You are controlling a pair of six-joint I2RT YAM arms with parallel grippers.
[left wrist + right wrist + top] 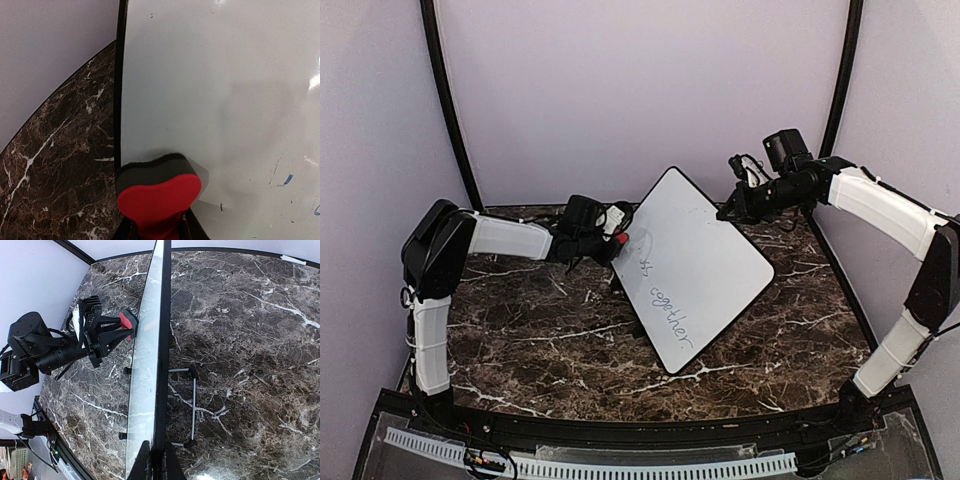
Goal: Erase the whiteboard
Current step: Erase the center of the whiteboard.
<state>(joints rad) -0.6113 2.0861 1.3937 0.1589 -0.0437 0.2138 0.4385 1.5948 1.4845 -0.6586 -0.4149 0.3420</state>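
The whiteboard (pixel 695 262) stands tilted on a wire stand in the middle of the marble table, with dark handwriting along its lower left part. My left gripper (pixel 617 240) is shut on a red eraser (pixel 159 197), whose dark felt face presses against the whiteboard (pixel 220 100) near its left black edge. Faint blue and dark marks show at the lower right of that view. My right gripper (pixel 157 460) is shut on the top edge of the whiteboard (pixel 145 365), seen edge-on. The eraser (pixel 128 321) touches the board's face there too.
The dark marble table (pixel 540 340) stretches to the left of and in front of the board. A metal stand (pixel 192 407) props the board from behind. Curved black poles and pale walls close the back.
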